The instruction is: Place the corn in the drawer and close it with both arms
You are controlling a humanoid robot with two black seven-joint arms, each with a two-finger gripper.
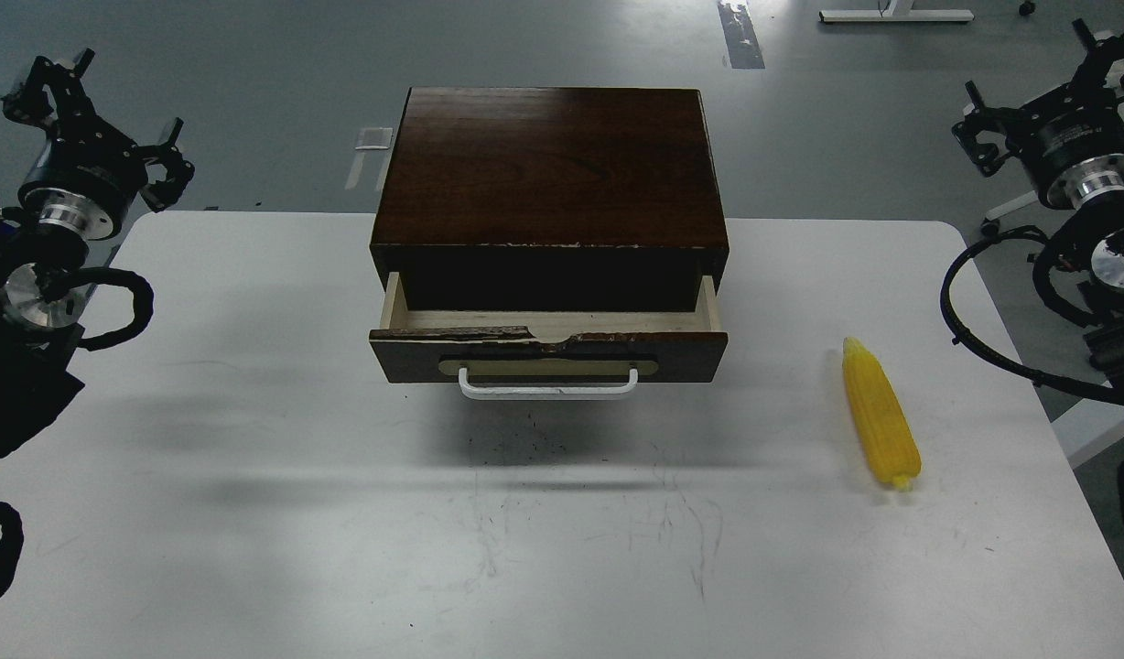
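Left arm's black claw fingers [164, 165] up at far left edge, off the white table [251, 513], holding nothing; seen small and dark, can't tell how far apart they stand. Right arm's black claw fingers [983, 128] at far right edge, also clear of the table, empty; opening can't be told either.

Bright yellow tapered ear of corn [880, 414] lies flat on the table, on the right side, well below the right fingers and well apart from them, pointed tip toward the far side. Nothing touches it.

Dark brown wooden drawer [548, 352] is pulled partway out of a dark brown wooden box cabinet [548, 165] standing mid-table, between the two sets of fingers and nearer than both. Pale wood inside shows, nothing seen in it. Top edge of drawer front chipped. White handle [548, 389] on olive-gold plate faces the near side. Corn sits right of the drawer, apart from it.

Grey floor [251, 73] behind the table.
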